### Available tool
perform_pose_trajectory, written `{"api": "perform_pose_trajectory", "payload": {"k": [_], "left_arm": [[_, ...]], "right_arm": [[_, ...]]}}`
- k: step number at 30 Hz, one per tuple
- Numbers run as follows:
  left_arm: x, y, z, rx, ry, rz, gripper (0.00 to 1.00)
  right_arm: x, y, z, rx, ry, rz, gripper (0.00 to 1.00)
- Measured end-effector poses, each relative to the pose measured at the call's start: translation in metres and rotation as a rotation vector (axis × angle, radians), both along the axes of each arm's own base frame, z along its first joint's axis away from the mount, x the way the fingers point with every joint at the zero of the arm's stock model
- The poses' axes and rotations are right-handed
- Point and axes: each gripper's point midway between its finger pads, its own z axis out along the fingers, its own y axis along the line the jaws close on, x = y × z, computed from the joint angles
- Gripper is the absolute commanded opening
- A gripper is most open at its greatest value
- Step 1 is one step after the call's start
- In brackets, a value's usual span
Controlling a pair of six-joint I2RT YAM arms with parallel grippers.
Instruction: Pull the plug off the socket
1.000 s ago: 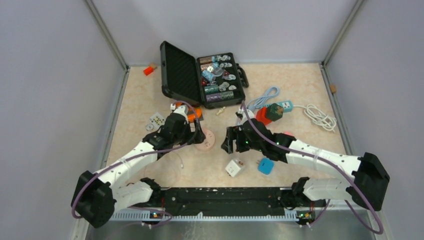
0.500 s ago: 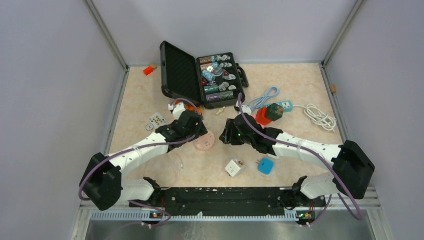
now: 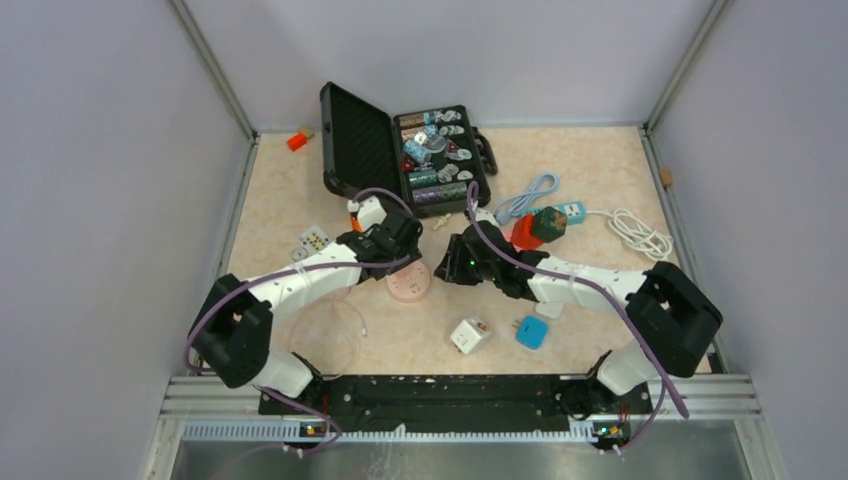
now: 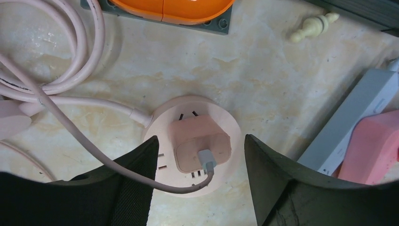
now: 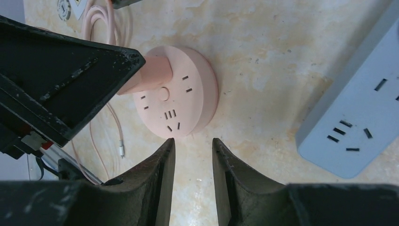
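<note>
A round pink socket [image 3: 408,285] [image 4: 221,117] [image 5: 197,103] lies flat on the table, with a square pink plug [image 4: 200,146] [image 5: 150,73] seated in it. A thin pink cable [image 4: 94,150] runs out of the plug's top and off to the left. My left gripper [image 4: 201,139] [image 3: 400,248] hangs open straight above the plug, one finger on either side and neither touching it. My right gripper [image 5: 193,140] [image 3: 452,268] sits at the socket's right edge, open by a narrow gap with nothing in it.
A grey power strip [image 5: 357,117] [image 4: 348,113] and a pink block [image 4: 376,146] lie just right of the socket. An orange object [image 4: 174,7] and a coiled pink cord [image 4: 70,61] are behind it. An open black case [image 3: 400,155] stands at the back. White [image 3: 469,334] and blue [image 3: 531,332] chargers lie nearer.
Both arms have reached forward and inward. The left gripper has moved over the socket, and the right gripper has come up to the socket's right edge.
</note>
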Motion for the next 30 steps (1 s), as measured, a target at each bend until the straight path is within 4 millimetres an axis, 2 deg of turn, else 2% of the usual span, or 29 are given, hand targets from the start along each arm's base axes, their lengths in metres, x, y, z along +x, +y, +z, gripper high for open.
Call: {"api": "perform_pose_trajectory", "payload": {"k": [5,9,13,16,21,26,30], "left_arm": [[-0.005,0.003,-0.012,0.044,0.05,0.011,0.64],[-0.007,0.002,-0.014,0.047,0.06,0.018,0.54],[-0.005,-0.001,-0.014,0.043,0.065,0.015,0.48],[-0.004,-0.003,-0.014,0.045,0.068,0.008,0.49],[0.0,-0.006,-0.014,0.057,0.072,-0.004,0.54],[-0.004,-0.005,-0.022,0.08,0.102,-0.025,0.63],[-0.007,-0.004,-0.028,0.102,0.131,-0.035,0.53]], "right_arm": [[0.002,0.009,-0.012,0.008,0.013,0.02,0.32],[0.004,0.015,-0.017,0.021,0.013,0.031,0.34],[0.004,0.021,-0.023,0.035,0.02,0.051,0.37],[0.005,0.025,-0.028,0.041,0.022,0.066,0.38],[0.002,0.028,-0.047,0.021,0.05,0.086,0.36],[0.001,0.029,-0.057,0.012,0.07,0.092,0.34],[0.004,0.033,-0.056,0.016,0.071,0.09,0.32]]}}
